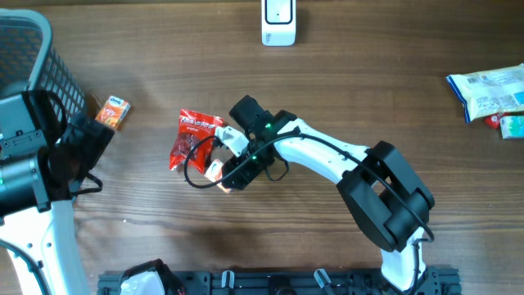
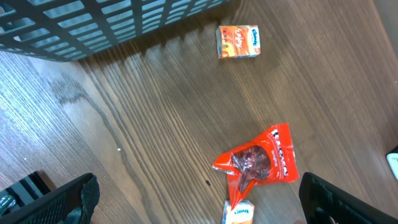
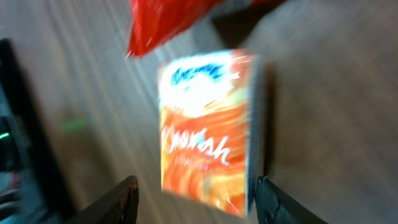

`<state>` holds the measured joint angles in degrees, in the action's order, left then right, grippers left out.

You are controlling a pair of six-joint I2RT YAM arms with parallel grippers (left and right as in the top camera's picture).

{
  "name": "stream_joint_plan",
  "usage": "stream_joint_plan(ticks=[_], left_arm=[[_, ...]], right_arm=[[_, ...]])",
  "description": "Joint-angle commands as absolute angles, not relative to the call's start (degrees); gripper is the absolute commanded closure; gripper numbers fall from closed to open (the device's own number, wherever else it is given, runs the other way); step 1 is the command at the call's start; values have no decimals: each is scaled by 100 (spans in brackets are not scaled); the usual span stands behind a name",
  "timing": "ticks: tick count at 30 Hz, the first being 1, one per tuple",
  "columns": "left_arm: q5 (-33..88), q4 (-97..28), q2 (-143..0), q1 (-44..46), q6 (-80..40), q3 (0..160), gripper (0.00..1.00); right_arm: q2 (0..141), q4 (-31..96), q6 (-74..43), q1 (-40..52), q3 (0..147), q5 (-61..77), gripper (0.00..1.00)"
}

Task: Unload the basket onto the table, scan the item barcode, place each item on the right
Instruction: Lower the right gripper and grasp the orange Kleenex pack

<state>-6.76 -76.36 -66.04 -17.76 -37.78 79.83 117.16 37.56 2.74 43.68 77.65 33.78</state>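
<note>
Dark mesh basket (image 1: 57, 74) at the tabletop (image 1: 368, 90) left, small orange carton (image 1: 114, 112) beside it; blue-white packets (image 1: 490, 92) far right.

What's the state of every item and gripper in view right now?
left gripper: open, empty.
right gripper: open, straddling the small orange box, no grip yet.
small orange box: lying flat, next to the red bag.
red bag: lying crumpled, not held.
orange tissue pack: lying flat near the basket, not held.
scanner: at far edge, not held.
basket: contents not visible.
</note>
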Motion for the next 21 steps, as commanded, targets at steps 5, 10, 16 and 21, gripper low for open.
stream_joint_plan(ticks=[5,10,16,21], left_arm=[[-648,-7636,-6602,-1817,-3776,7983,0],[-648,-7636,-6602,-1817,-3776,7983,0],[-648,-7638,-6602,-1817,-3776,7983,0],[-648,-7636,-6602,-1817,-3776,7983,0]], right_arm=[[11627,3791,-244,4353,7815,3920,31],[11605,3472,-1028,4344,7813,2375,26],[11708,3212,-1498,4344,7797,1826,28],[11924,3129,-1238,4344,7797,2569,34]])
